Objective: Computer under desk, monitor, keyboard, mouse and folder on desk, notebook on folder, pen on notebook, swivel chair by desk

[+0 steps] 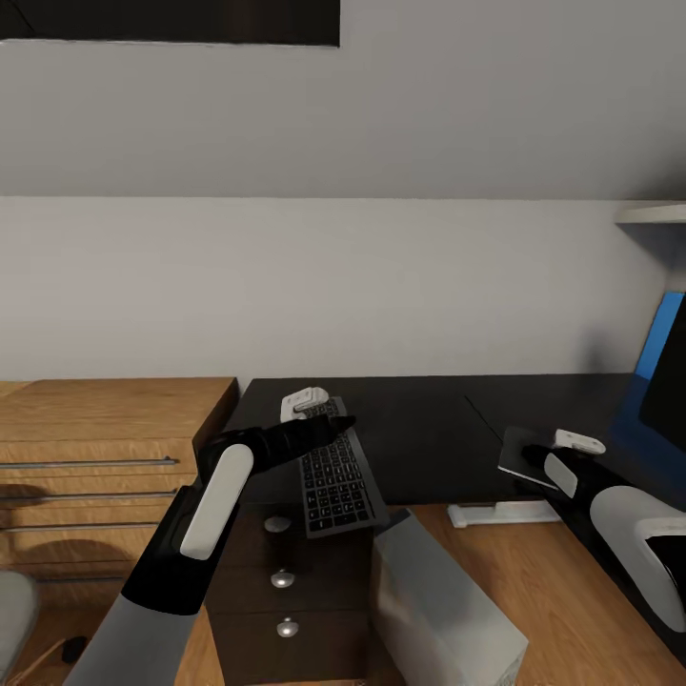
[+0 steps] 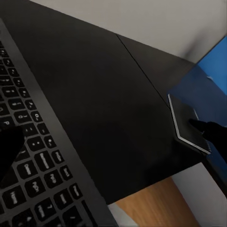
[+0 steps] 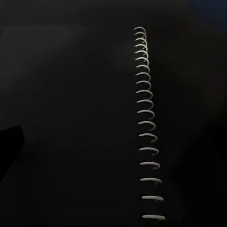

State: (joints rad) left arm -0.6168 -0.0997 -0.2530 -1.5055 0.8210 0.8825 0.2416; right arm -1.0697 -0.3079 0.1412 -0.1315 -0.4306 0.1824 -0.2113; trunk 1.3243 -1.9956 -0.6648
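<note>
Against the grey wall (image 1: 381, 267), black desk (image 1: 419, 429) with keyboard (image 1: 335, 481); pincers' state unclear.

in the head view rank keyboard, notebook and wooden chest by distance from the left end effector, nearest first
1. keyboard: right under the left end effector, on the desk's left end.
2. wooden chest: off to its left, beside the desk.
3. notebook: farthest, across the desk by the right end effector.

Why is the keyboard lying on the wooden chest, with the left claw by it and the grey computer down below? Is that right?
Not quite. The keyboard lies on the black desk, not the wooden chest; the head view shows it. The left claw is by it and the grey computer sits below.
</note>
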